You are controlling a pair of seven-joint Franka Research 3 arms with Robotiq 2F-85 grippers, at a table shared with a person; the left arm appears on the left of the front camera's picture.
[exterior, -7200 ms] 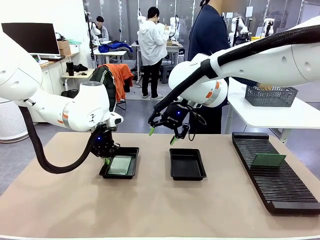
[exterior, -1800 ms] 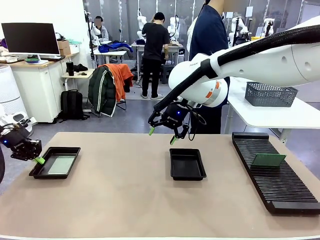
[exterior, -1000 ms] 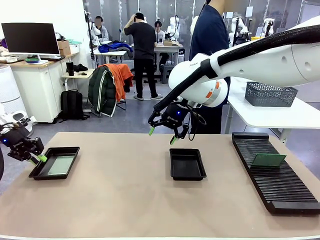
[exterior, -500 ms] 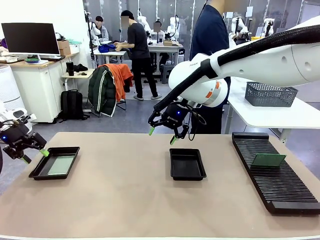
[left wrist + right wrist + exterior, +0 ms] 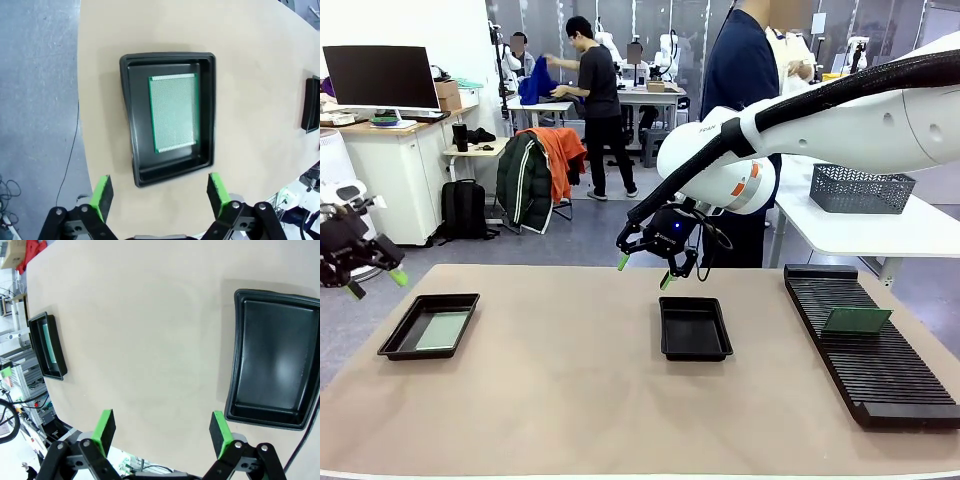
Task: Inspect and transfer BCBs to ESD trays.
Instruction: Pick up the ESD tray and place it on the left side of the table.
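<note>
1. A tan bench (image 5: 570, 400) fills the foreground of a busy workshop; a person (image 5: 735, 80) in dark blue stands at its far side; a grey wire basket (image 5: 861, 192) sits on a white side table (image 5: 880, 232) at the right.
2. A second ago the left claw (image 5: 376, 285) sat low at the left rim of the left ESD tray (image 5: 392, 348) with its jaws already wide; now it has risen and hangs above and to the left of that tray, beyond the bench's left edge; its jaws are spread wide with nothing between them; the tray has lain in the same spot for the last two seconds, though seven seconds ago it was nearer the middle; the right claw (image 5: 642, 272) and the middle ESD tray (image 5: 694, 330) have not moved.
3. The BCB (image 5: 442, 331) lies flat on the left tray's floor; it is pale green, finely dotted, with a darker green border; the left wrist view shows a strip of black floor along one long side.
4. A second BCB (image 5: 857, 320) rests tilted on the long black ribbed rack (image 5: 870, 380) at the right; the middle tray's floor is bare and glossy.
5. The right arm (image 5: 820, 115) arches in from the right; its claw hovers above the middle tray's far rim, fingers pointing down, jaws wide apart and holding nothing; the left claw's fingers also point downward.
</note>
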